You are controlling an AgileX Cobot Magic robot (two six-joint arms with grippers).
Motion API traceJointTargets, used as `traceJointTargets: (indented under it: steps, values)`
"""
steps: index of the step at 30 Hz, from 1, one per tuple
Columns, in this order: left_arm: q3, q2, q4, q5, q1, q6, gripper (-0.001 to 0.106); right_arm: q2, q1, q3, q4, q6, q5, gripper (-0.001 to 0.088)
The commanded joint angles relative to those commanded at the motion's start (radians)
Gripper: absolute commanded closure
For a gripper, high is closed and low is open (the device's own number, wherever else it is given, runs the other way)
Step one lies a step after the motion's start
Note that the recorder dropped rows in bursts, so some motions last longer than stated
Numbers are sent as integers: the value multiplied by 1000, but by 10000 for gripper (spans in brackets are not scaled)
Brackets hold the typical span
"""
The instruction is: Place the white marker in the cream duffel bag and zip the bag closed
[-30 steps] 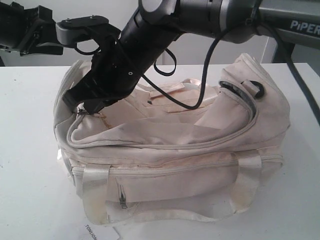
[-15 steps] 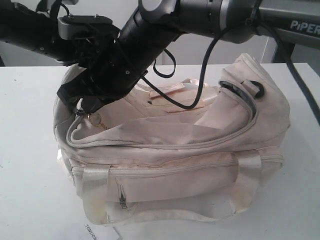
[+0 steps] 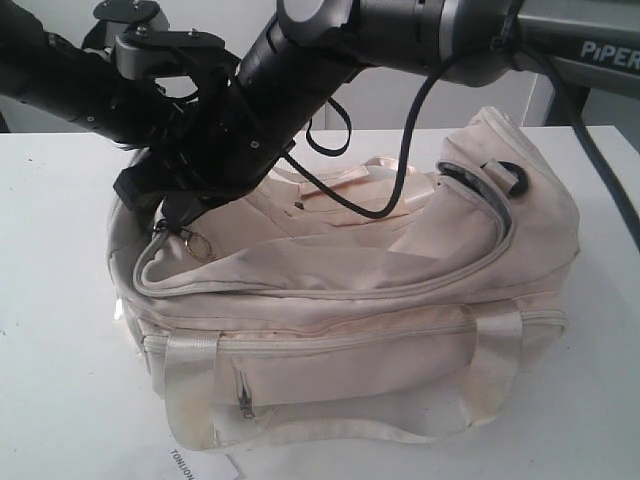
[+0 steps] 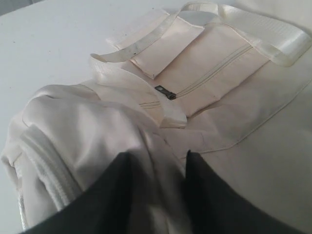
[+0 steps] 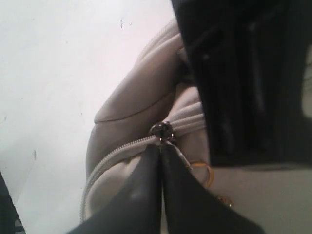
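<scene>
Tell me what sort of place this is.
Probably a robotics lab bench: two black robot arms, one marked PiPER, work over a cream duffel bag on a plain white table.

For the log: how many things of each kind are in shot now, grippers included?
cream duffel bag: 1
gold keyring: 1
paper tag: 1
grippers: 2, left gripper and right gripper
white marker: 0 in view
Total: 5

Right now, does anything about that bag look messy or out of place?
Yes. The cream duffel bag sits slumped and creased, its front handle hangs loose, and a loose paper tag lies by its front edge, partly cut off by the exterior view.
</scene>
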Motion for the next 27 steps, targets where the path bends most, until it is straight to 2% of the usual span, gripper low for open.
traceJointTargets:
  steps: [3, 10, 15, 22, 24, 27]
  values:
    - [0, -2, -2, -11, 0, 0, 1052, 0, 0, 0, 0, 0, 0, 868]
    - [0, -3, -9, -4, 0, -2, 1053, 0, 0, 0, -10, -14, -5, 868]
    - [-13, -19, -9, 4, 0, -61, 1053, -13, 0, 0, -27, -30, -31, 868]
    - [-59, -50, -9, 44, 0, -92, 1053, -58, -18, 0, -60, -22, -49, 863]
    - [-76, -50, -9, 57, 0, -132, 1053, -60, -22, 0, -72, -22, -34, 826]
    - [-99, -50, -9, 70, 0, -166, 1053, -60, -23, 0, -98, -26, -4, 703]
